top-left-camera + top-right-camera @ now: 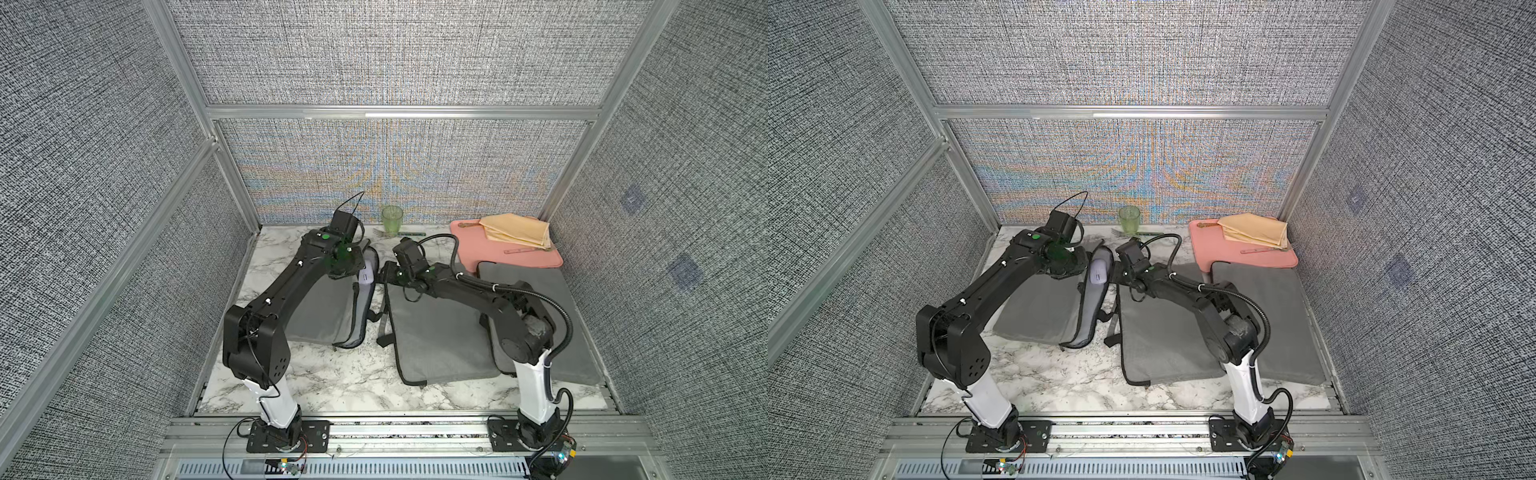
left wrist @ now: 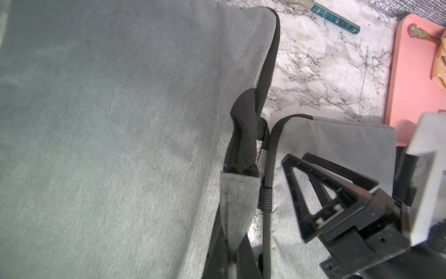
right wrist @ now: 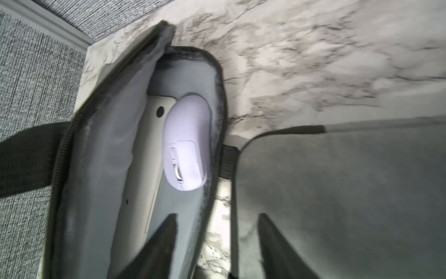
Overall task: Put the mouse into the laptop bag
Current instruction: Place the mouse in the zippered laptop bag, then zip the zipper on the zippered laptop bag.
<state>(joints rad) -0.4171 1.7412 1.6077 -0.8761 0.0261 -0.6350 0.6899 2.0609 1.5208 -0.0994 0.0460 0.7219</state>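
1. The mouse [image 3: 184, 145] is lying inside the laptop bag [image 3: 103, 149], at the far end of its open mouth. It is resting against the zip rim, beside a pale flat slab [image 3: 152, 149] that is probably a laptop.
2. The bag is sitting on the left half of the tabletop [image 3: 313, 60], with its mouth end reaching toward the far edge.
3. The right gripper [image 3: 217, 216] is hovering over the bag's rim, its jaws standing apart and gripping nothing.
4. The left gripper [image 1: 1079, 266] is clenched tight next to the raised flap. Whether it is pinching the fabric is hidden.
5. The mouse is looking light, rigid and smooth-shelled, so it is likely slippery. If it needs nudging, the jaws are best closing across its narrow flanks near the middle, not on the rounded top or the wheel.
6. The bag is looking soft and floppy, so its flap is probably sagging shut once let go.
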